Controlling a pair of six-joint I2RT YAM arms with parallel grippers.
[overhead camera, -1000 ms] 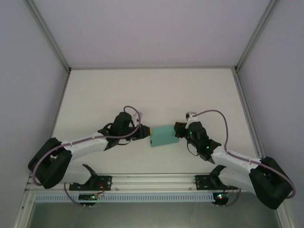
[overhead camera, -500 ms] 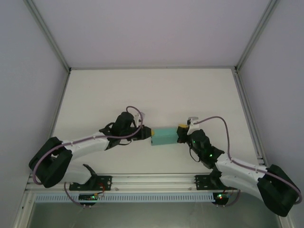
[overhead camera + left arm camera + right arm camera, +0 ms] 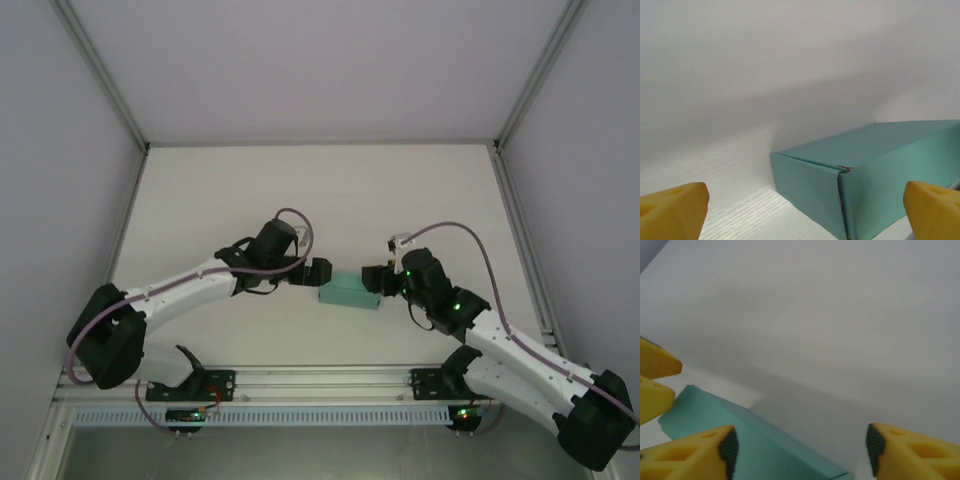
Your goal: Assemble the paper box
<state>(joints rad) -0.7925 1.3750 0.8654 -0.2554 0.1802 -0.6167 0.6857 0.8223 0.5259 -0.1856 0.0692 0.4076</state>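
The paper box is a closed teal rectangular box lying flat on the white table, between the two arms. My left gripper is at its left end, open. In the left wrist view the yellow fingertips stand wide apart, and a corner of the paper box lies ahead of them, untouched. My right gripper is at the box's right end, also open. In the right wrist view, my right gripper hangs over an edge of the paper box, with the left gripper's yellow fingers beyond it.
White enclosure walls with metal corner posts ring the table. A metal rail with both arm bases runs along the near edge. Bare tabletop stretches behind the box.
Both grippers have opened and let go of the box, which now lies on the table. Both grippers rose a little as they opened.
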